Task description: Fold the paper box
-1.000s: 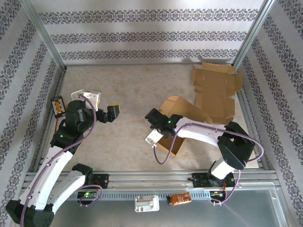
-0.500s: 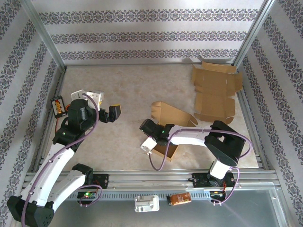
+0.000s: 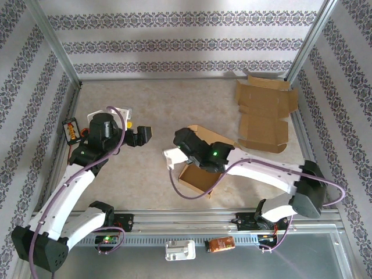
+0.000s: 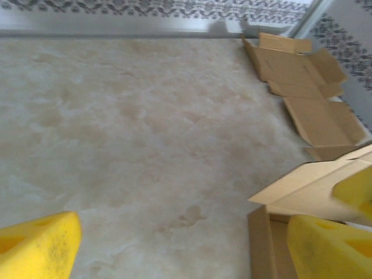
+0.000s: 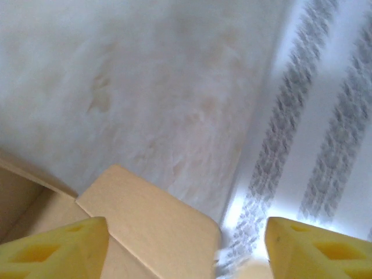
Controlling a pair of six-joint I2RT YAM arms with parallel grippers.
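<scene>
On the mottled beige table point(image 3: 145, 104), a flat brown cardboard blank point(image 3: 264, 113) lies by the far right corner, the partly folded brown paper box point(image 3: 200, 174) sits near the middle beneath the released right tool point(image 5: 186, 247), and the left tool point(image 3: 142, 135) hangs released, apart from it.

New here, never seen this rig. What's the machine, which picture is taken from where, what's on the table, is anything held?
Two robot arms are bolted at the near edge of a table. Each ends in a two-finger gripper with yellow pads. The wide picture comes from a fixed camera above and behind them. The other two come from cameras on the wrists, looking past their own fingers. On the table lie a half-folded cardboard box and, far right, a flat cardboard blank. The left gripper is open near the box; the right gripper is open at the box's flap. Neither holds anything.
</scene>
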